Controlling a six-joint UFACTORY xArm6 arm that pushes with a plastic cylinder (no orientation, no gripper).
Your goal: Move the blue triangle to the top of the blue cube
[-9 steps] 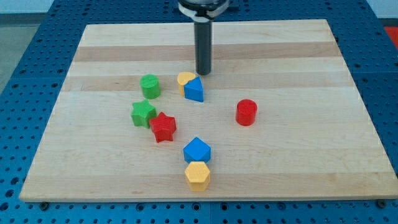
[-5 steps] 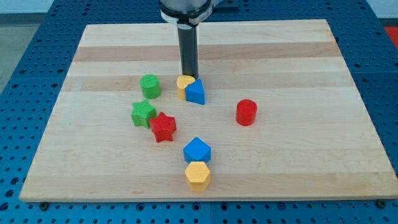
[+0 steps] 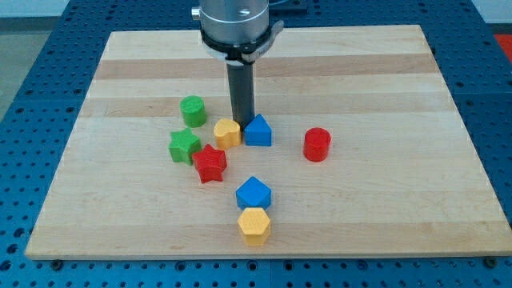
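The blue triangle (image 3: 258, 131) lies near the board's middle. My tip (image 3: 242, 121) is down between it and a yellow block (image 3: 227, 133), touching the triangle's upper left corner. The blue cube (image 3: 254, 194) sits below the triangle, toward the view's bottom, with a yellow hexagon (image 3: 254, 226) touching its lower side. The gap between triangle and cube is about one block wide.
A green cylinder (image 3: 193, 110) stands left of my tip. A green star (image 3: 185, 146) and a red star (image 3: 210, 163) touch each other at the lower left. A red cylinder (image 3: 317, 144) stands right of the triangle. The wooden board (image 3: 400, 200) lies on a blue pegboard.
My tip moved left and down the view, wedging between the yellow block and the blue triangle. The yellow block slid down-left, the triangle slid down-right and turned.
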